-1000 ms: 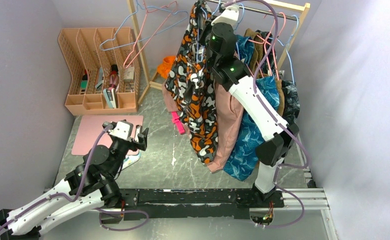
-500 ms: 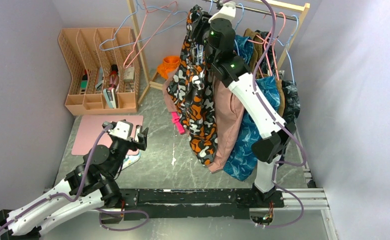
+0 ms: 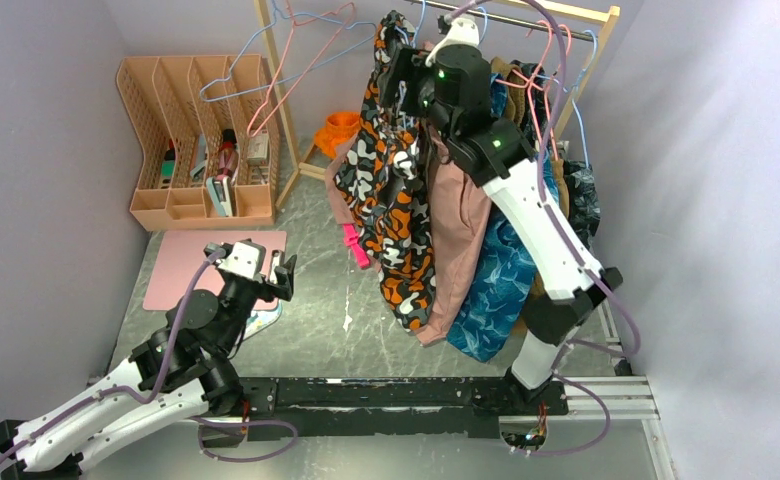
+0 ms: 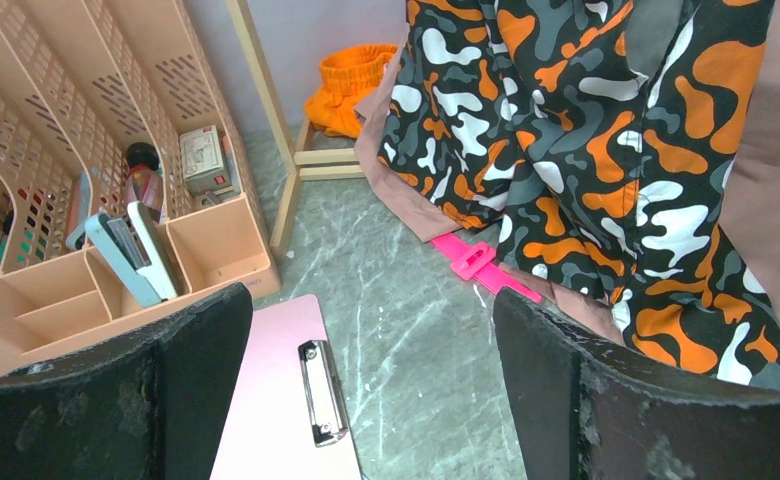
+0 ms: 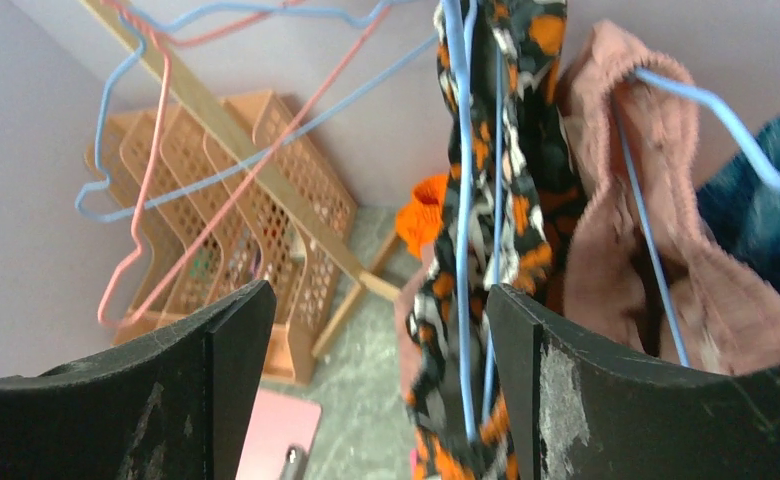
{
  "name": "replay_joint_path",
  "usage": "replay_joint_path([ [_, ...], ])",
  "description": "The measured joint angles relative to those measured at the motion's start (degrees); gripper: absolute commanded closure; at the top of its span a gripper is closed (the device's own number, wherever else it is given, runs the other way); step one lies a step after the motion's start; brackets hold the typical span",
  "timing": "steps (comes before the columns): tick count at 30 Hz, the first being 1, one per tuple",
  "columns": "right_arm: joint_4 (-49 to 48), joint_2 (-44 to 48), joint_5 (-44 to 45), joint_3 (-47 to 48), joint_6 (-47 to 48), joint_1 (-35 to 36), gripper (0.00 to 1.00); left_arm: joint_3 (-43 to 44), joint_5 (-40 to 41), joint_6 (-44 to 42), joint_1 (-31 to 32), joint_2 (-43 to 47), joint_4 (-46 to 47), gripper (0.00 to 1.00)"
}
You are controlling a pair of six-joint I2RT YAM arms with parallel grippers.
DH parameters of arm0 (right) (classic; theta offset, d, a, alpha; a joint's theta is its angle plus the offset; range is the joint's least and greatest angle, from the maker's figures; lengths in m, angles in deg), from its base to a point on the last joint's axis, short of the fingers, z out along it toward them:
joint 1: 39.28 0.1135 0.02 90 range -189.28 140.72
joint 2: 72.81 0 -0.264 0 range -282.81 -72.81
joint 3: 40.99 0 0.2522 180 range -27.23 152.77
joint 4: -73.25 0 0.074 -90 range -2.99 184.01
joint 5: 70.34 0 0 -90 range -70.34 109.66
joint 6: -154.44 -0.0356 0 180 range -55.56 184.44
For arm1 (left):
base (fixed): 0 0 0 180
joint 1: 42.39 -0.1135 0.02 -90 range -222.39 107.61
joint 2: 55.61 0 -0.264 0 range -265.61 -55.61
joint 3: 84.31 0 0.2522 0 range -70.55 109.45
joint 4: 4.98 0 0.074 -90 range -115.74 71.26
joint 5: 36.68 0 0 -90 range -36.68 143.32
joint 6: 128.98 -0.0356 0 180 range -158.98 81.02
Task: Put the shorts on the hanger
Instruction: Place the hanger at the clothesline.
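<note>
Right wrist — right tool [image 5: 376,300] spread | shorts [image 5: 531,130] draped on hanger [image 5: 458,200], just ahead, seen between its fingers.

Shorts [image 3: 391,200]: soft matt cloth. Hanger [image 5: 460,220]: thin smooth wire. Rack post [image 4: 266,90]: bare wood. Surface [image 3: 316,330]: grey marble-look w/ slight sheen.

Peach organizer [image 3: 146,100] near pink clipboard [image 3: 186,265]; orange cloth [image 3: 338,128]; dusty-pink garment [image 3: 454,240] touching blue leaf-print garment [image 3: 496,290]

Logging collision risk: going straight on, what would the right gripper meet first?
Likely the thin light-blue hanger holding the orange, black and white camouflage-print shorts, straight ahead of the open right gripper; depth is unclear.
</note>
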Motion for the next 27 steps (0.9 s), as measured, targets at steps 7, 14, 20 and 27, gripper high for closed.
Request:
replay_joint_path([
  [7, 5.6, 9.6, 3.4, -10.7, 2.2, 4.0, 0.21, 0.0, -0.3, 0.0, 0.0, 0.0, 0.0, 0.06],
  [14, 7.2, 11.1, 5.0, -19.6, 2.3, 4.4, 0.31, 0.0, -0.3, 0.0, -0.2, 0.0, 0.0, 0.06],
  [20, 8.4, 11.0, 5.4, -22.4, 2.3, 4.4, 0.53, 0.0, -0.4, 0.0, -0.4, 0.0, 0.0, 0.06],
  [27, 8.8, 11.0, 3.6, -21.9, 1.6, 4.4, 0.80, 0.0, -1.0, 0.0, -0.4, 0.0, 0.0, 0.06],
])
